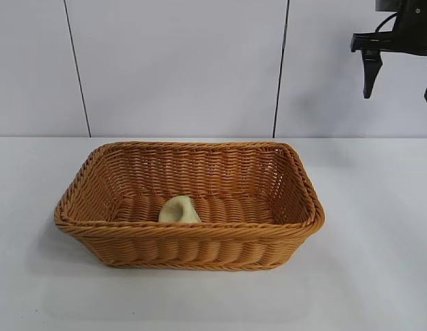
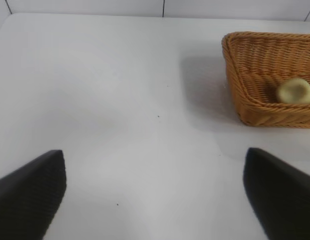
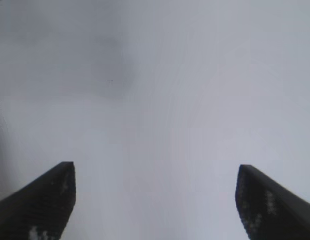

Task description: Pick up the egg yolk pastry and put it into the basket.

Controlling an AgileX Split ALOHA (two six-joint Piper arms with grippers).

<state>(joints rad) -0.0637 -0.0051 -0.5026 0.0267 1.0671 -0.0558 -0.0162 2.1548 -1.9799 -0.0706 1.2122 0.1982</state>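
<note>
Wide bare table (image 1: 379, 276) all round basket (image 1: 199, 252), right gripper (image 1: 399, 77) up at far right corner, well clear, fingers spread, empty; left gripper (image 2: 155, 195) spread over bare table beside basket; egg yolk pastry (image 1: 179, 210) inside basket, near front wall.

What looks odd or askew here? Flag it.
Only one thing: the small pale cream-yellow egg yolk pastry sits tilted on edge against the near wall inside the orange-brown woven wicker basket, not flat. Nothing is spilled or damaged. The open right end effector hangs high, empty.
</note>
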